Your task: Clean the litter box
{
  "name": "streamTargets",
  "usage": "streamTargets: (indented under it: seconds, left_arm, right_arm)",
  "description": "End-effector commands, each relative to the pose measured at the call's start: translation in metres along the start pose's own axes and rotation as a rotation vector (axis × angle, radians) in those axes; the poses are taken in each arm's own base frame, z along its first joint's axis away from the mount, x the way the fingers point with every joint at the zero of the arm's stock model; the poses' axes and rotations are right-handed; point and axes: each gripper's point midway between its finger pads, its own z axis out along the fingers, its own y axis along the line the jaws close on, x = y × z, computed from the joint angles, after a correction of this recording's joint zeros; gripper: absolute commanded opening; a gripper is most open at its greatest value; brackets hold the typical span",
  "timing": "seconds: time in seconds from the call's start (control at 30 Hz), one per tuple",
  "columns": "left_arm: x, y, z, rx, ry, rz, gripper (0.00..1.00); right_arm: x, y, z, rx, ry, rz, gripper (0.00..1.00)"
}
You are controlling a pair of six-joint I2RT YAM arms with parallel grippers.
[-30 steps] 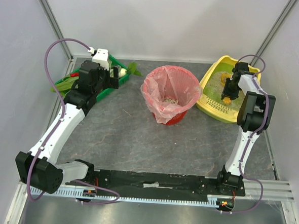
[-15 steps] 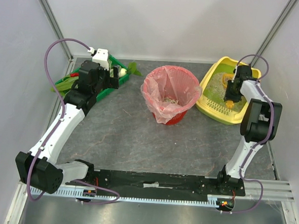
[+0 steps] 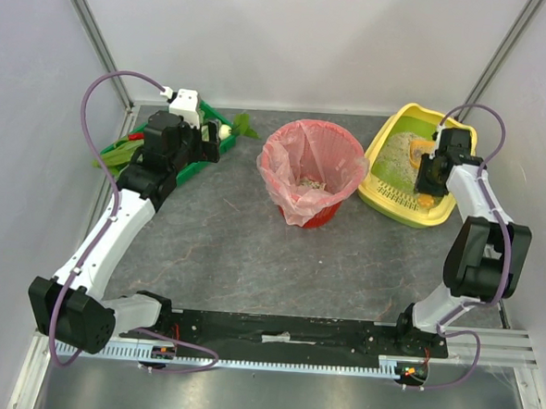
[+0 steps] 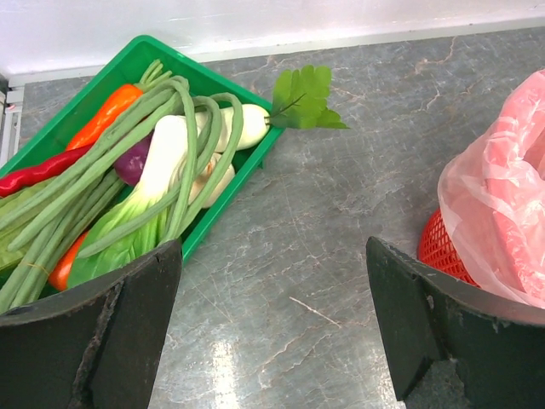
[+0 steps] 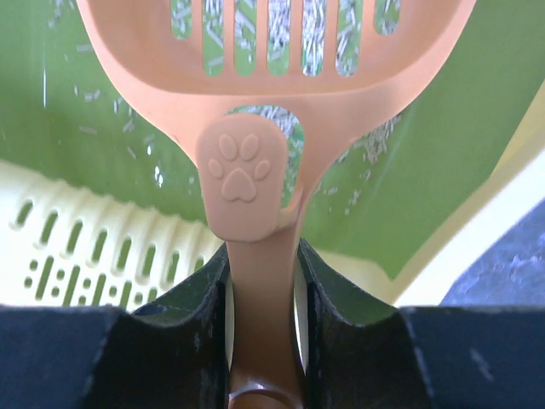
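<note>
- Clenching the scoop (image 5: 277,94) by its handle, the right fingers (image 5: 192,332) are aiming its long axis across the litter box (image 5: 85,247).
- Left fingers (image 4: 94,332) are hanging released, well apart from the litter box.

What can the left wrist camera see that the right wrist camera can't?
Only the left wrist view shows the green tray of vegetables, the red basket with its pink bag, and the left gripper wide open, holding nothing. Only the right wrist view shows the orange scoop with a paw print, clamped in the right gripper, and the litter box beyond it, with scattered litter and a slotted rim. Both show black gripper fingers at the bottom and some grey table.
</note>
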Motion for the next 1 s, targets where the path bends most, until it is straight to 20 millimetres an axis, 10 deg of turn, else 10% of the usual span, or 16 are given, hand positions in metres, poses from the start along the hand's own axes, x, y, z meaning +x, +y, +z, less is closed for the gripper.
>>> streamTargets:
  seconds: [0.0, 0.17, 0.4, 0.57, 0.97]
  left_arm:
    - [-0.011, -0.003, -0.003, 0.018, -0.047, -0.045, 0.95]
    - [-0.017, -0.005, -0.002, 0.028, -0.058, -0.05, 0.95]
    - [-0.017, -0.007, -0.002, 0.033, -0.056, -0.064, 0.94]
    - [-0.016, -0.006, -0.005, 0.033, -0.058, -0.059, 0.94]
    - [-0.013, -0.006, -0.004, 0.031, -0.05, -0.069, 0.94]
  right_arm:
    - [0.008, 0.012, -0.032, -0.034, -0.052, 0.029, 0.0]
    - [0.004, 0.003, -0.027, -0.02, -0.057, 0.125, 0.0]
    - [0.009, 0.04, -0.028, -0.125, -0.037, 0.045, 0.0]
    - [0.006, -0.006, -0.028, -0.118, -0.092, 0.263, 0.0]
    - [0.012, 0.021, -0.028, -0.133, -0.025, 0.125, 0.0]
